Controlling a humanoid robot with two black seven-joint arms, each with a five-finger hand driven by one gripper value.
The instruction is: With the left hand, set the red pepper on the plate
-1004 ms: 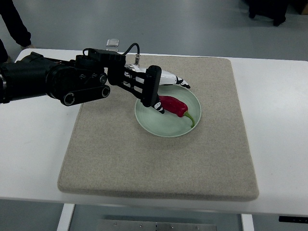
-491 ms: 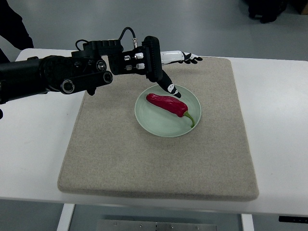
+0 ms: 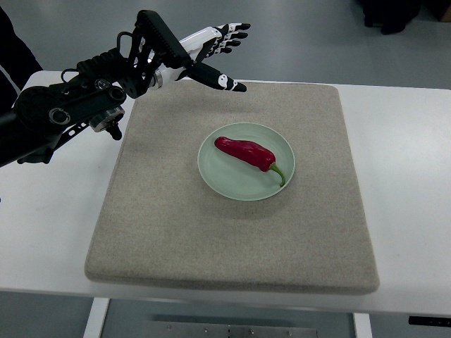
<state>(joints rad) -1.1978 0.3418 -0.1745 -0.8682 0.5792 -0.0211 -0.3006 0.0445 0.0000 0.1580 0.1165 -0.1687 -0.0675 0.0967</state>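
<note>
We see the red pepper [image 3: 244, 151] lying diagonally on the plate [image 3: 225, 184], its stem apparently pointing lower right; our left hand [image 3: 204, 53] hovers with fingers spread, empty.

The plate [image 3: 246, 161] sits mid-mat with the red pepper [image 3: 245, 151] lying across it, and nothing stands over either, so the way down from above is open. The left hand [image 3: 204, 53], fingers spread, hangs above the mat's [image 3: 232, 232] far-left corner, well apart from the plate. Bare mat rings the plate on every side, and white table [image 3: 405, 176] runs free to the right.
</note>
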